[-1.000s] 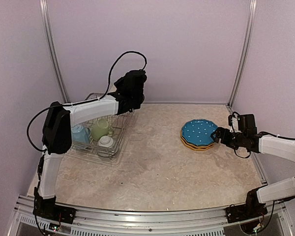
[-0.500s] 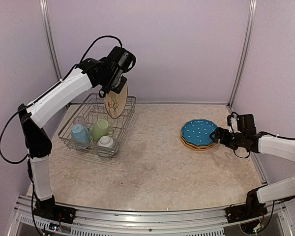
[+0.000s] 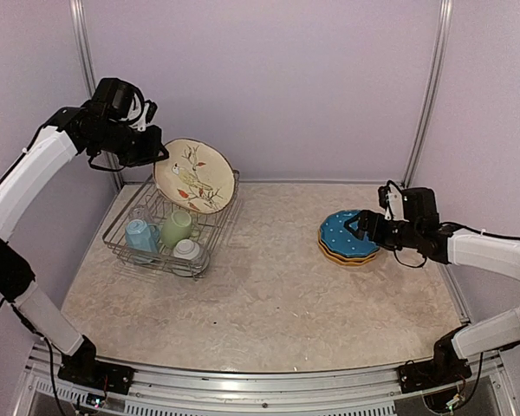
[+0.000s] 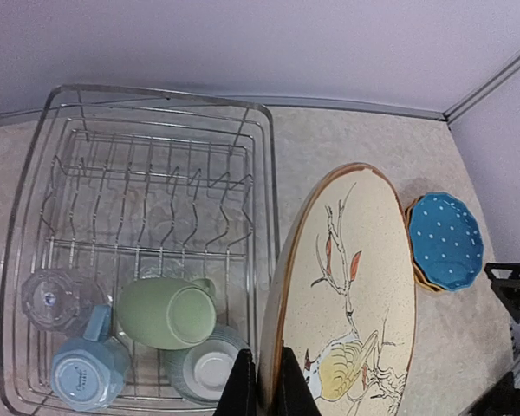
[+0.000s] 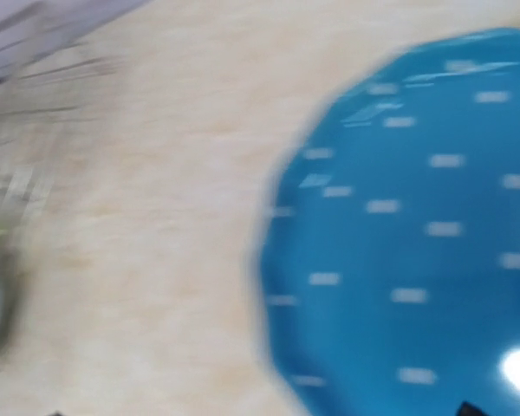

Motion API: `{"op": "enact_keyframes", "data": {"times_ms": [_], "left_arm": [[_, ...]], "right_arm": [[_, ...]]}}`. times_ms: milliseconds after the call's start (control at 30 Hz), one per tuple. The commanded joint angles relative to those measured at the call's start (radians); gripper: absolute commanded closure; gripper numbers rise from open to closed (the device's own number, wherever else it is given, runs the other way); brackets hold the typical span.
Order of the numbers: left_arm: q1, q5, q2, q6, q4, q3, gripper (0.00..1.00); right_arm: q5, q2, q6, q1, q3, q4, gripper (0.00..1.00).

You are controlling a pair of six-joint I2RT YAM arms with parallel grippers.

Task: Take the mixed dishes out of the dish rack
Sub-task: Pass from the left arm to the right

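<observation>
My left gripper [image 3: 153, 157] is shut on the rim of the cream plate [image 3: 193, 176] with a bird drawing, held tilted in the air above the dish rack [image 3: 219, 227]. In the left wrist view the fingers [image 4: 243, 386] pinch the plate's edge [image 4: 347, 295]. The rack [image 4: 156, 121] holds a light green mug [image 4: 160, 312], a light blue cup [image 4: 82, 373], a small white cup [image 4: 204, 368] and a clear glass [image 4: 52, 299]. My right gripper [image 3: 357, 229] stands open over the blue dotted plate [image 3: 342, 234], which lies on yellow plates [image 3: 338, 258]. The right wrist view is blurred and shows mostly the blue plate [image 5: 416, 234].
The rack stands at the back left near the wall and a metal post [image 3: 95, 104]. The plate stack lies at the right, close to the right wall. Bare marbled table [image 3: 269, 295] stretches between them.
My left arm has lifted the cream plate out of the rack, swinging up and to the left. My right gripper has moved left, over the blue plate.
</observation>
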Motion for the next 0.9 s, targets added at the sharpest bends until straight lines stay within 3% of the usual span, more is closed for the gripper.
{"op": "enact_keyframes", "data": {"times_ms": [0, 300, 533, 600, 767, 867], "left_arm": [[0.023, 0.422, -0.067, -0.118, 0.300, -0.139, 1.00], [0.003, 0.550, -0.090, -0.132, 0.453, -0.354, 1.00], [-0.108, 0.467, -0.067, -0.054, 0.425, -0.355, 1.00], [-0.130, 0.456, -0.060, -0.049, 0.424, -0.356, 1.00], [-0.143, 0.433, -0.041, -0.046, 0.416, -0.354, 1.00], [-0.138, 0.408, -0.037, -0.038, 0.407, -0.350, 1.00]], "right_arm": [[-0.112, 0.049, 0.125, 0.093, 0.029, 0.182, 0.04], [-0.242, 0.281, 0.279, 0.305, 0.181, 0.437, 0.03], [-0.325, 0.410, 0.401, 0.362, 0.242, 0.608, 0.06], [-0.348, 0.442, 0.439, 0.366, 0.252, 0.655, 0.14], [-0.356, 0.485, 0.498, 0.376, 0.250, 0.724, 0.51], [-0.354, 0.487, 0.510, 0.377, 0.233, 0.747, 0.68]]}}
